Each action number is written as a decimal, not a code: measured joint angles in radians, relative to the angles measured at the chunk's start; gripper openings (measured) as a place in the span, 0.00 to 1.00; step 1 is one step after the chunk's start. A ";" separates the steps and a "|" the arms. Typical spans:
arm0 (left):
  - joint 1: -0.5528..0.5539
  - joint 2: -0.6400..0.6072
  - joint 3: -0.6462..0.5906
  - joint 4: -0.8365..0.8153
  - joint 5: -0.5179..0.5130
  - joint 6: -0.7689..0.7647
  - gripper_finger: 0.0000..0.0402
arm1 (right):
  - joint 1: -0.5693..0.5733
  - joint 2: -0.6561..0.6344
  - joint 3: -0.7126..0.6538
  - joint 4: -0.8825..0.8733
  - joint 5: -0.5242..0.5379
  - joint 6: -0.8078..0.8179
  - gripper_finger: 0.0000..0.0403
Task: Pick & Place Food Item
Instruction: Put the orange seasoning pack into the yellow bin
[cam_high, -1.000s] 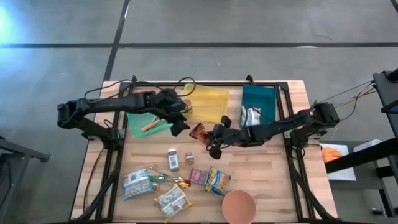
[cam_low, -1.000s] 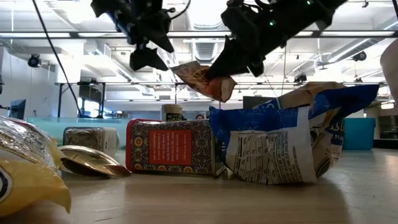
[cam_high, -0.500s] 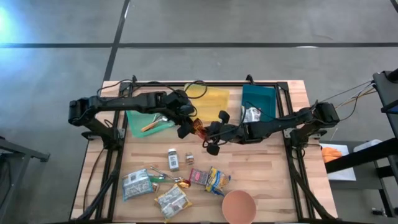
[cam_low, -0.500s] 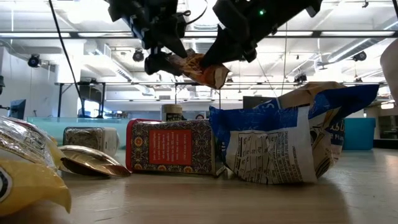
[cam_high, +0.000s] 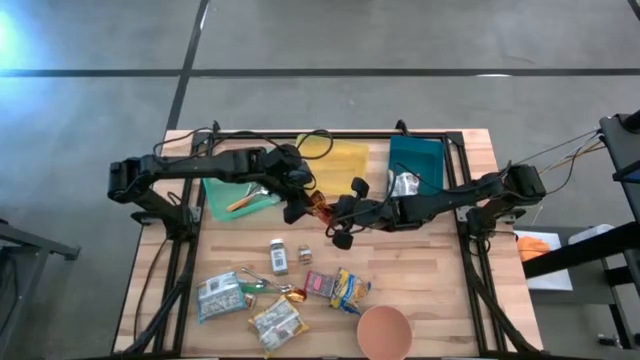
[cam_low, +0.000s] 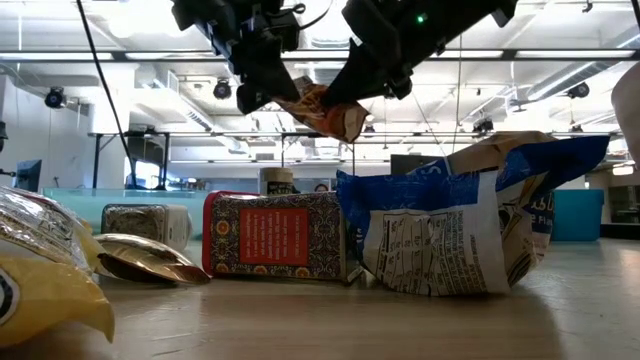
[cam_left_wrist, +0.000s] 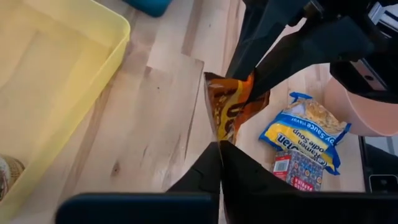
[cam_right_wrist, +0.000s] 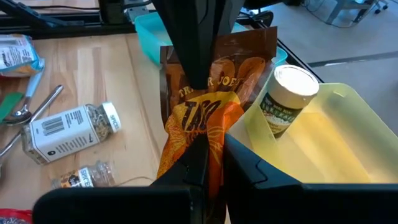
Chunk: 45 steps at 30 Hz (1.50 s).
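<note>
The high view looks straight down on the whole table (cam_high: 420, 270) from well above. The low view sits at table-top height, facing level across it into the room, very near the packets. Each wrist view looks forward past its own dark fingers, close. All four share the orange snack bag (cam_high: 318, 208) held mid-table.

My pincer (cam_left_wrist: 219, 163) pinches the orange snack bag (cam_left_wrist: 231, 111); the other gripper (cam_left_wrist: 264, 59) grips its far edge
</note>
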 joint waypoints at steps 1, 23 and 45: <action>0.000 -0.001 0.000 0.000 0.000 0.003 0.01 | 0.000 0.000 0.000 0.001 0.000 0.000 0.05; 0.000 -0.010 0.016 -0.044 -0.207 -0.004 0.00 | -0.003 -0.003 -0.001 0.044 0.016 0.024 0.63; 0.135 0.125 0.355 -0.315 -0.454 0.209 0.00 | 0.091 -0.025 -0.002 -0.276 0.122 0.374 0.68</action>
